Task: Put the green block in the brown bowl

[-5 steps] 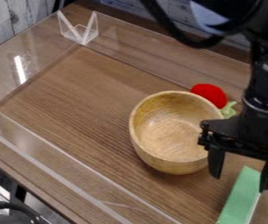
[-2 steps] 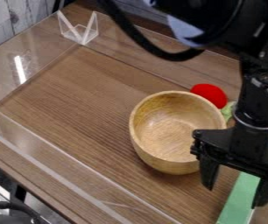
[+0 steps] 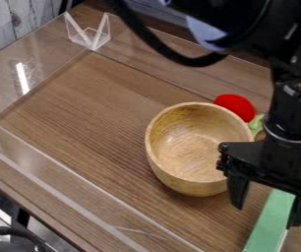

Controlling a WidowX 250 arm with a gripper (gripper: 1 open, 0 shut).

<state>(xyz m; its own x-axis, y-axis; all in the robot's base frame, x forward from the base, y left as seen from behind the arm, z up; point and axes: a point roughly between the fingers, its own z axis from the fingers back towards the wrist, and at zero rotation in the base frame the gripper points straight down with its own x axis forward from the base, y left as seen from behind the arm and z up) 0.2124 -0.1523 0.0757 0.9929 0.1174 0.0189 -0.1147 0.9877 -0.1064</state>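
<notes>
The robot arm (image 3: 274,123) has shifted a little to the right since a moment ago, and its lower end now hides slightly less of the green block (image 3: 268,228).

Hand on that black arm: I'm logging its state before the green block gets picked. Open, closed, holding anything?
Hand: open, with nothing seen held; it is over the near side, by the green block.

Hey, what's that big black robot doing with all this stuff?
The black robot gripper, jaws open, is over the long, flat green block, which it is meant to put in the round brown wooden bowl. It isn't holding the block, and the bowl has nothing in it.
</notes>
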